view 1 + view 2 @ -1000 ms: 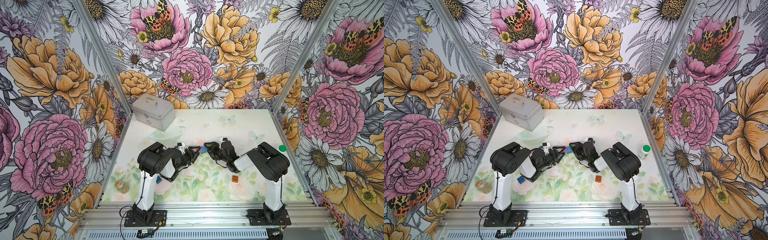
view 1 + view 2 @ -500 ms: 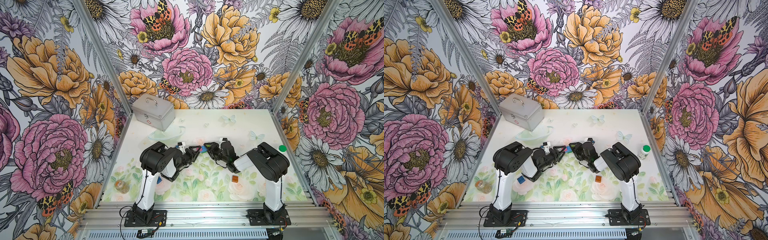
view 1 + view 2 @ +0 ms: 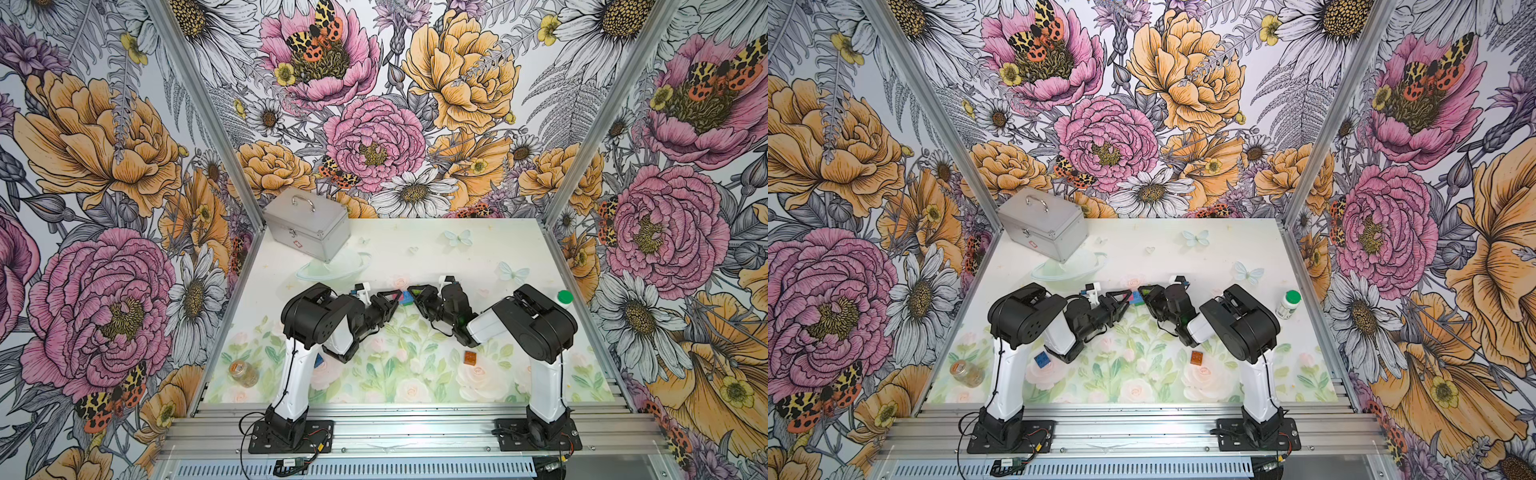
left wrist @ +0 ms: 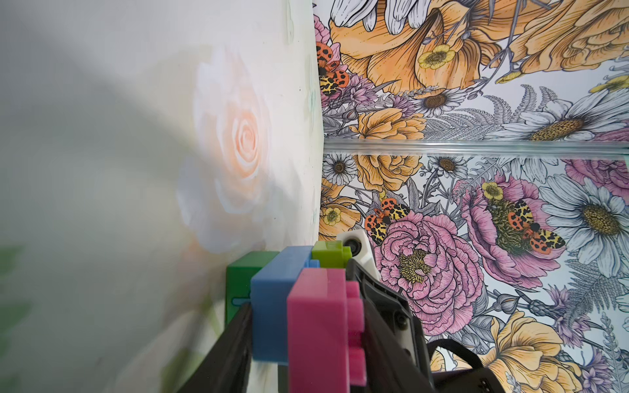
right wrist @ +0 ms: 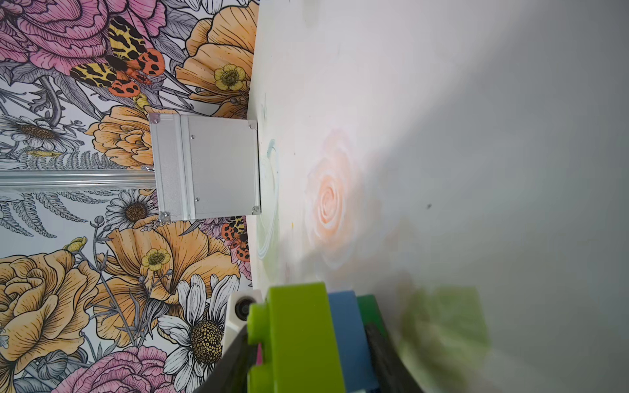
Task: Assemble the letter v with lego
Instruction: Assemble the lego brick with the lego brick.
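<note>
Mid-table, the left gripper (image 3: pixel 394 296) and right gripper (image 3: pixel 416 292) are both clamping the small lego cluster (image 3: pixel 405 298) of pink, light-blue, lime and dark-green plastic bricks, which is probably handling light, stiff and slick, best pinched across flat side walls.

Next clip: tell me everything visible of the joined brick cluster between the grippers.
The brick cluster is glossy studded plastic, stacked studs-up: dark-green brick lowest, by the mat, a longer light-blue bar across it, pink brick and lime brick on top. It sits mid-table, gripped from opposite sides by the left gripper and right gripper.
</note>
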